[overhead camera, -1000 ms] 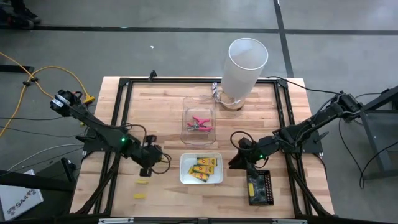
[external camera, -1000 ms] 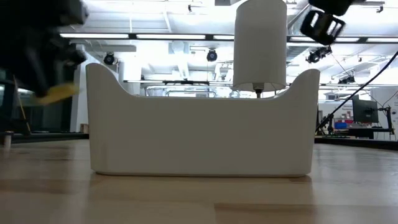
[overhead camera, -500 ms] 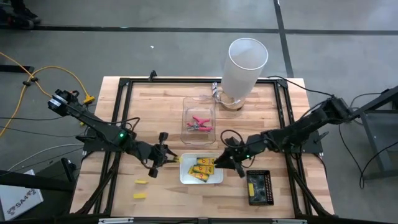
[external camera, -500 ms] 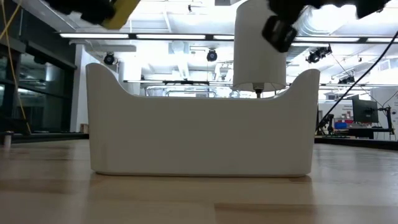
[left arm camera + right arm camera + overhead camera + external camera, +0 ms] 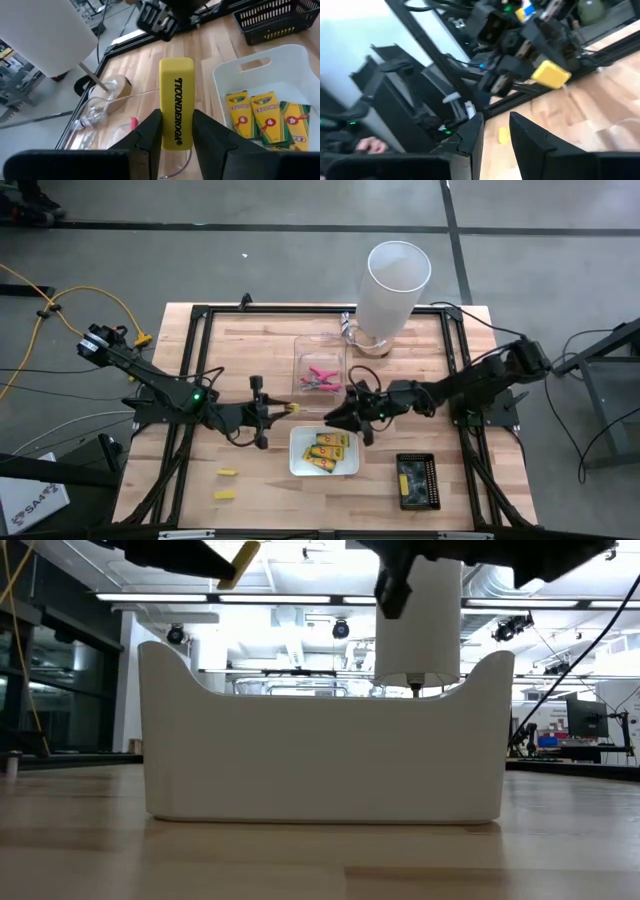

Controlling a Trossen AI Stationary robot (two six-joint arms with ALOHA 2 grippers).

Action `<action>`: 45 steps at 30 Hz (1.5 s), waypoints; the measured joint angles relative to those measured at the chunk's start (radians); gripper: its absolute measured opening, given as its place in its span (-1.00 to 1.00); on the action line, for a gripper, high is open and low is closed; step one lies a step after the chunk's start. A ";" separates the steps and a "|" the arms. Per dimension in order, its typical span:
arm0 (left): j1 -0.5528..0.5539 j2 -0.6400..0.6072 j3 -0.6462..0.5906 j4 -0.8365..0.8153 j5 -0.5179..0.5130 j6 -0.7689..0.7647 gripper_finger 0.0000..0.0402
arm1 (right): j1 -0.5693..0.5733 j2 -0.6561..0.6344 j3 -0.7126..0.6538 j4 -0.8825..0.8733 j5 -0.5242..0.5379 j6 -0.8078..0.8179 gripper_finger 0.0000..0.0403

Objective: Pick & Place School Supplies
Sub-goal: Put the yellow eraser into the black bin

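Observation:
My left gripper [image 5: 280, 411] is shut on a yellow eraser block [image 5: 176, 95] with dark print, in the air just left of the white tray [image 5: 296, 465]. The tray holds several yellow-orange packets [image 5: 328, 450]. Pink-handled pliers [image 5: 320, 378] lie in the clear tray [image 5: 302, 350]. Two small yellow blocks [image 5: 229, 473] [image 5: 223, 494] lie flat on the wood at the near left. My right gripper [image 5: 336, 417] hangs open over the white tray's far edge with nothing between its fingers [image 5: 470, 132], and it faces the left gripper. My left gripper pinches the eraser's near end [image 5: 176, 137] between its two fingers, one on each long side. The fingers come almost level from the table's left and lie along the block. Most of the eraser juts out past the fingertips, clear of the table and tray.
A black basket [image 5: 417, 481] stands at the near right. A tall white cylinder [image 5: 393, 292] stands at the far edge, with a coil of cable [image 5: 352, 335] at its foot. A black frame [image 5: 190, 380] borders the table. Bare wood lies left of the trays.
My left gripper has risen with the eraser, gone toward the table's right edge to the white tray's far left corner, and tipped up from pointing down to almost level. My right gripper has gone from beside the black basket toward the table's left and far edge, over the white tray.

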 joint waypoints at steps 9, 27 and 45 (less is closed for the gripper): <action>0.031 0.024 0.000 0.012 -0.006 0.009 -0.55 | -0.071 0.000 0.149 -0.280 0.021 -0.079 -0.57; 0.138 0.072 -0.001 0.128 -0.027 0.084 -0.55 | -0.142 -0.001 0.172 -0.380 0.095 -0.110 -0.57; 0.253 0.132 0.000 0.177 0.008 0.058 -0.55 | -0.234 -0.001 0.172 -0.424 0.093 -0.129 -0.57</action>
